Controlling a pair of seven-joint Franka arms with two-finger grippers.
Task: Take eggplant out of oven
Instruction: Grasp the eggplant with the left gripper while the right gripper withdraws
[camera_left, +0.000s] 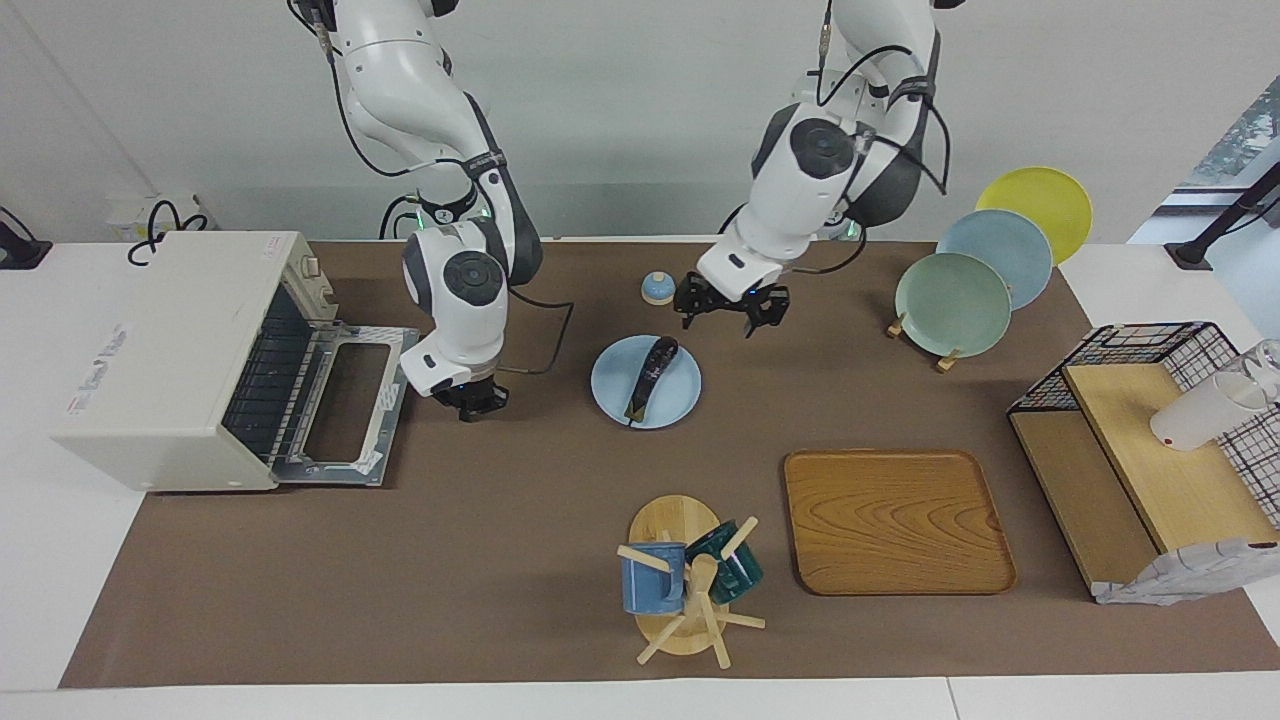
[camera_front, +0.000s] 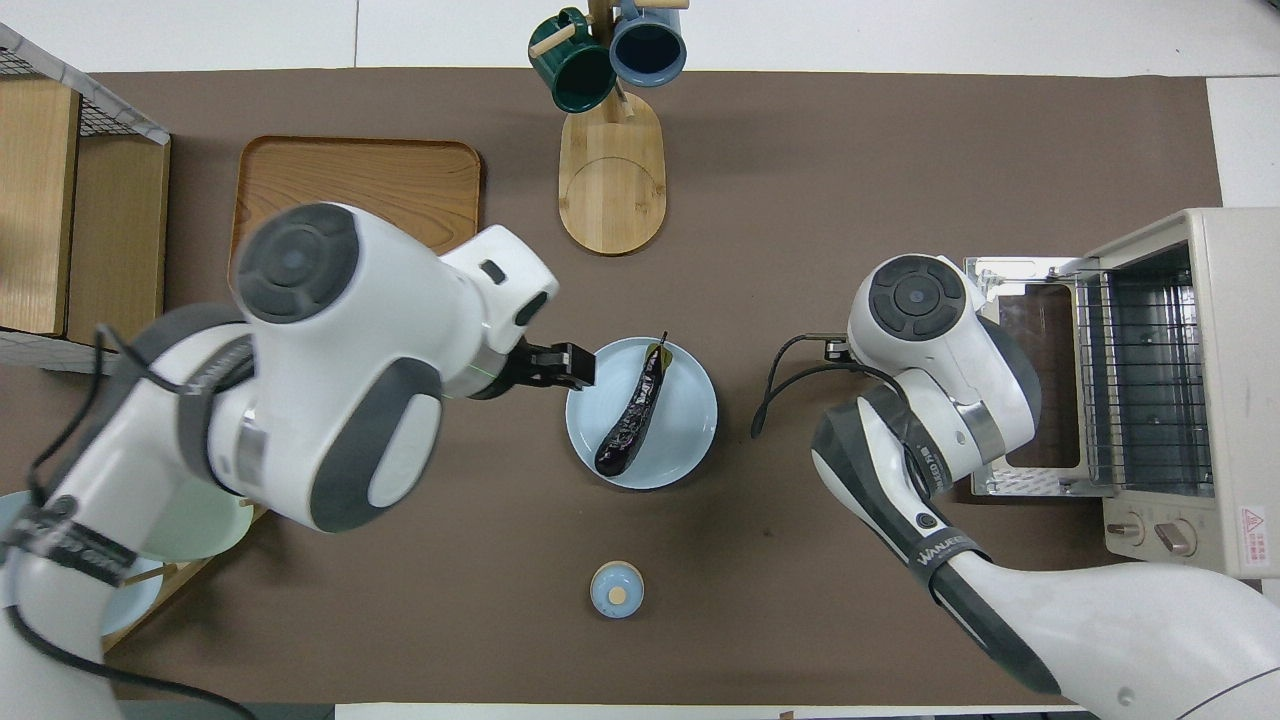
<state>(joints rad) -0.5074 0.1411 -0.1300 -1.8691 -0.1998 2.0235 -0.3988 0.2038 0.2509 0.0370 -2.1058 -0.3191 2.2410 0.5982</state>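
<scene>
Eggplant (camera_left: 650, 376): 1 item, lying on the light blue plate (camera_left: 676, 405) between my 2 grippers, out of the oven (camera_left: 175, 355). Looks glossy, slippery, light, somewhat soft; best held mid-body. My right gripper (camera_left: 472, 399): fingertips together, empty, beside the oven door (camera_left: 345, 408). My left gripper (camera_left: 730, 304): spread wide, empty, hovering near the plate.

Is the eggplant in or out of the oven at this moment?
Out: the eggplant lies on the blue plate; the oven rack is bare.
</scene>
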